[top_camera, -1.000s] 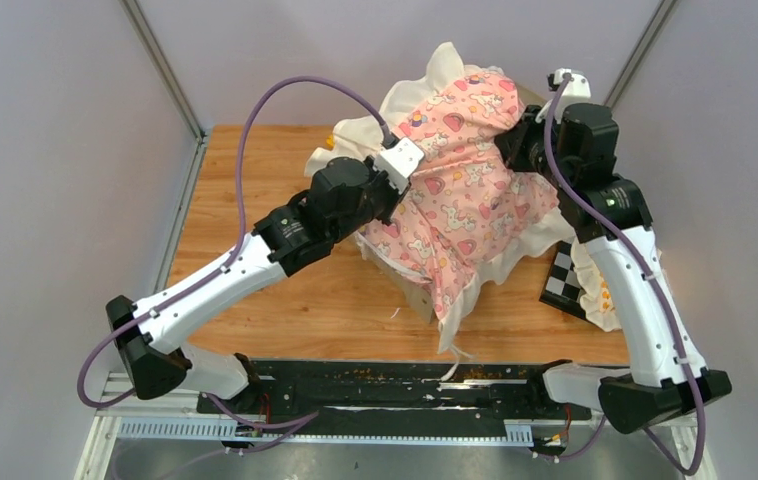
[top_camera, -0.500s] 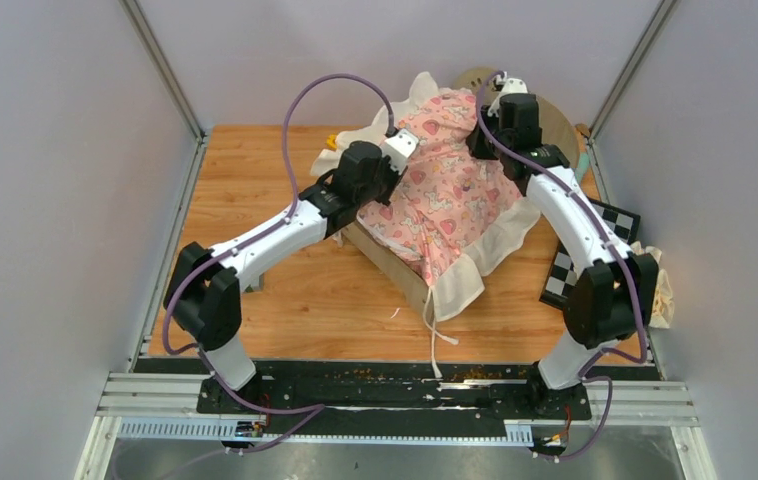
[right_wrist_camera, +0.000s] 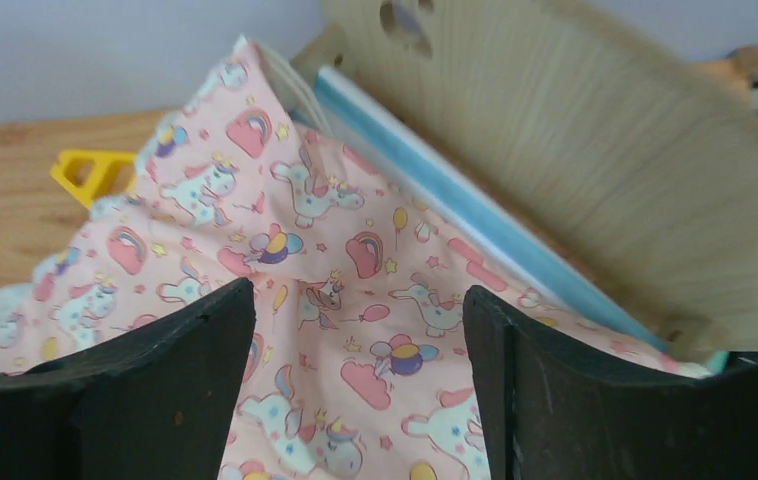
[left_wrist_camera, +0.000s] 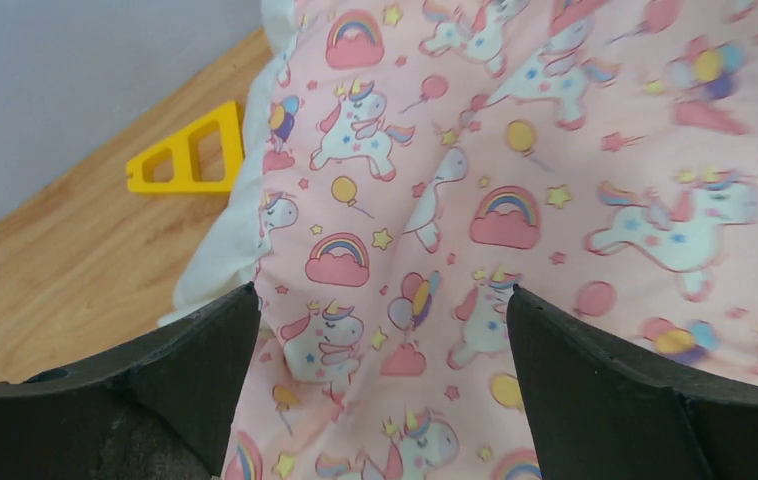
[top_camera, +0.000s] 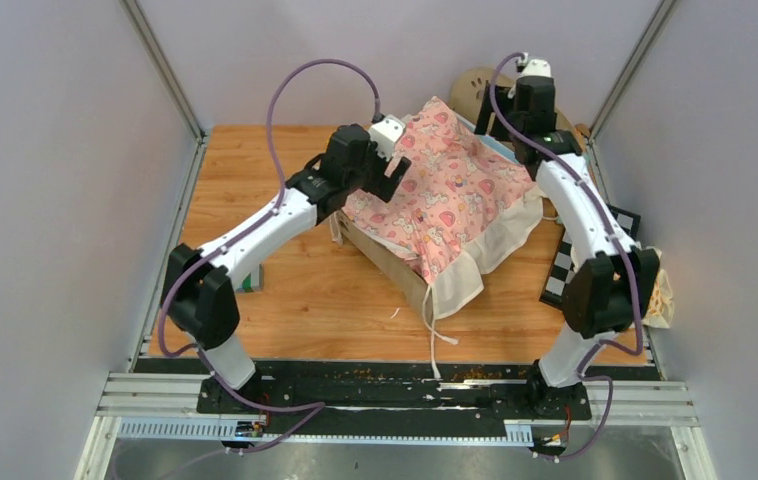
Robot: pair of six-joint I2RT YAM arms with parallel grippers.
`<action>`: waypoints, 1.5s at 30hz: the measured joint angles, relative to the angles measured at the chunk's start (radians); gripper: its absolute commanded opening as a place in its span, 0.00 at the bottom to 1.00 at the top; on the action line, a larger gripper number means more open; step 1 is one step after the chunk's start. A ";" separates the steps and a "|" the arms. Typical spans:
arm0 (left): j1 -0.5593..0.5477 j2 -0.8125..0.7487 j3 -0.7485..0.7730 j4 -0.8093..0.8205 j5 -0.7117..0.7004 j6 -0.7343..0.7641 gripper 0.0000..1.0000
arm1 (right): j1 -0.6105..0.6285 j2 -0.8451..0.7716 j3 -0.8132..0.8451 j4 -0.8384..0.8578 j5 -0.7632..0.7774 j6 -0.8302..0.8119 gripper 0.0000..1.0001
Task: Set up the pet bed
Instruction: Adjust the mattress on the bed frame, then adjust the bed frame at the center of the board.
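One quilt ruffle (top_camera: 470, 272) overhangs bed frame (top_camera: 395, 268) near edge.

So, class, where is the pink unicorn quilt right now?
In the top view the quilt lies spread over the bed frame on the far half of the table, its upper edge by the headboard.

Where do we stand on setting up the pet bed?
Done: the quilt lies spread over the mattress, up near the headboard. In hand: nothing; the left claw and right claw hover open above it. Left: probably straightening the draped near corner; the small pillow sits apart, far right.
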 measured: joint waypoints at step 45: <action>-0.214 -0.496 -1.145 1.014 -0.166 -1.028 1.00 | -0.009 -0.966 -0.647 -0.283 -0.213 0.105 0.77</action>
